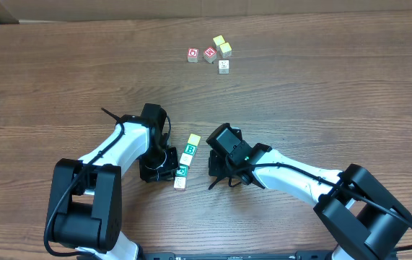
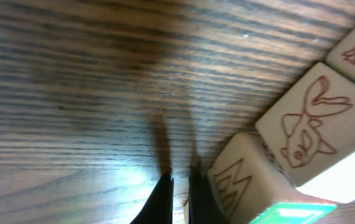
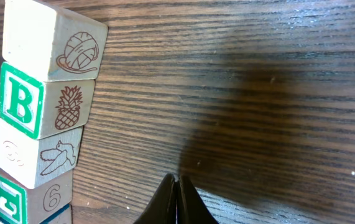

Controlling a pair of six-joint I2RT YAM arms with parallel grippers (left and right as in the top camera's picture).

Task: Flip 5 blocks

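Wooden table (image 1: 321, 94) fills the overhead view. Left arm (image 1: 112, 148) is reached in from lower left, right arm (image 1: 292, 170) from lower right, and both are brought to frame centre.

Left gripper (image 2: 178, 190): pressed almost together, only a sliver left between the tips, nothing pinched. It is set low over bare wood just left of the row. Right gripper (image 3: 176, 186): pressed fully together, nothing pinched, set right of the row, near but apart from it.

The five blocks (image 1: 186, 160) are lined up in one slanted row at frame centre, between the two grippers, each touching the next. From the upper end down are noted: yellow-topped block (image 1: 194, 139), green B block (image 1: 190, 149), then whitish, green-printed and whitish tops. In the right wrist view, side faces with a yarn ball, pineapple, bird and a 6 are shown. In the left wrist view an M-faced block (image 2: 233, 183) is seen just beside the fingers.

A loose group is left at upper centre: two red-printed cubes (image 1: 201, 54) and three pale cubes (image 1: 224, 52), well apart from both grippers.

Progress: no block is held, tilted or mid-turn. Which faces started on top cannot be told, so the count of flips done cannot be given. It is judged that the arms are moving slowly beside the row with no flip under way. Up to five flips may be left.
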